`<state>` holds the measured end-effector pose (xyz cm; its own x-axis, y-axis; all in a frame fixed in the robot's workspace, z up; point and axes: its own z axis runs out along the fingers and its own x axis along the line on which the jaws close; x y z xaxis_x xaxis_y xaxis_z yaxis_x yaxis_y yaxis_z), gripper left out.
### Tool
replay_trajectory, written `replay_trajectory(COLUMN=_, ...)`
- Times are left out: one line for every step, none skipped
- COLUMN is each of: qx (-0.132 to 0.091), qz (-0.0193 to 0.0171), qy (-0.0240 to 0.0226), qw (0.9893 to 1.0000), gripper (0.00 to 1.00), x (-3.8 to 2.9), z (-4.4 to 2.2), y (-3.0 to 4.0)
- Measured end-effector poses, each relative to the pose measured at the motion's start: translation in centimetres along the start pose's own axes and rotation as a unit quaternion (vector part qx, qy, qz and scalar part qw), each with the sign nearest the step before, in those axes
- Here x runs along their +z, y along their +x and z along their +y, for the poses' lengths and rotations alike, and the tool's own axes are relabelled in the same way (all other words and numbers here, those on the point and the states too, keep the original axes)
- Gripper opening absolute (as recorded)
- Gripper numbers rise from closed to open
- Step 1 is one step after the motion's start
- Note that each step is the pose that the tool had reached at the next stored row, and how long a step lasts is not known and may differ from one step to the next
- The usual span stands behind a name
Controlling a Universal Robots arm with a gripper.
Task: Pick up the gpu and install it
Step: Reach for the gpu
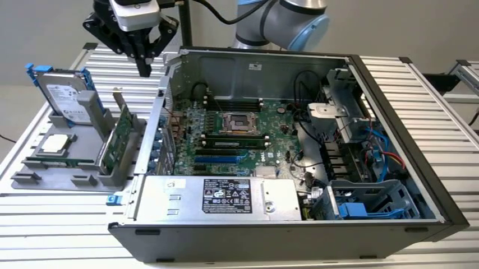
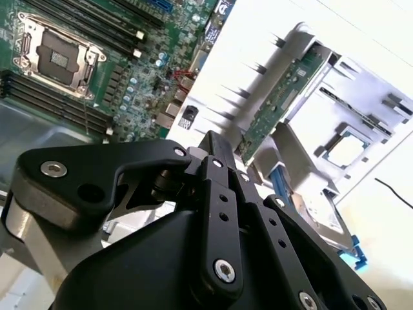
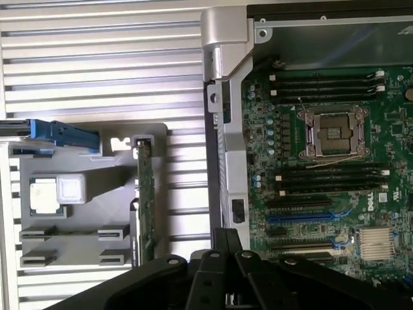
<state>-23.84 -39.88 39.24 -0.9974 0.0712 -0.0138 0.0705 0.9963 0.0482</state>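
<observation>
The gpu (image 1: 118, 143) is a green card standing on edge in a slot of the grey parts holder (image 1: 45, 176), to the exterior view's left of the open computer case. It appears edge-on in the first wrist view and at a slant in the second. My gripper (image 1: 143, 68) hangs above the table behind the holder, near the case's back corner, clear of the card. Its black fingers (image 2: 218, 147) meet at one tip with nothing between them, also seen in the first wrist view (image 3: 226, 237).
The case (image 1: 404, 129) lies on its side with the motherboard (image 1: 232, 134) exposed, blue expansion slots (image 1: 217, 159) and a power supply (image 1: 217, 196) near the front. The holder also carries a hard drive with blue rails (image 1: 64, 95) and a processor (image 1: 54, 144).
</observation>
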Motion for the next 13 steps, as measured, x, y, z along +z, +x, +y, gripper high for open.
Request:
replay_trajectory(qx=0.0, qz=0.0, qy=0.0, qw=1.0, gripper=0.0, x=0.0, z=-0.02, y=0.2)
replay_trajectory(qx=0.0, qz=0.0, qy=0.0, qw=1.0, gripper=0.0, x=-0.01, z=-0.03, y=0.39)
replay_trajectory(qx=0.0, qz=0.0, qy=0.0, qw=1.0, gripper=0.0, x=-0.01, z=-0.04, y=0.59)
replay_trajectory(qx=0.0, qz=0.0, qy=0.0, qw=1.0, gripper=0.0, x=-0.01, z=-0.05, y=0.77)
replay_trajectory(qx=0.0, qz=0.0, qy=0.0, qw=1.0, gripper=0.0, x=-0.01, z=-0.07, y=0.98)
replay_trajectory(qx=0.0, qz=0.0, qy=0.0, qw=1.0, gripper=0.0, x=-0.02, z=-0.08, y=1.16)
replay_trajectory(qx=0.0, qz=0.0, qy=0.0, qw=1.0, gripper=0.0, x=-0.02, z=-0.1, y=1.35)
replay_trajectory(qx=0.0, qz=0.0, qy=0.0, qw=1.0, gripper=0.0, x=-0.02, z=-0.11, y=1.54)
replay_trajectory(qx=0.0, qz=0.0, qy=0.0, qw=1.0, gripper=0.0, x=-0.03, z=-0.13, y=1.75)
replay_trajectory(qx=0.0, qz=0.0, qy=0.0, qw=1.0, gripper=0.0, x=-0.03, z=-0.14, y=1.94)
replay_trajectory(qx=0.0, qz=0.0, qy=0.0, qw=1.0, gripper=0.0, x=-0.03, z=-0.15, y=2.12)
replay_trajectory(qx=0.0, qz=0.0, qy=0.0, qw=1.0, gripper=0.0, x=-0.04, z=-0.16, y=2.3)
replay_trajectory(qx=0.0, qz=0.0, qy=0.0, qw=1.0, gripper=0.0, x=-0.04, z=-0.18, y=2.48)
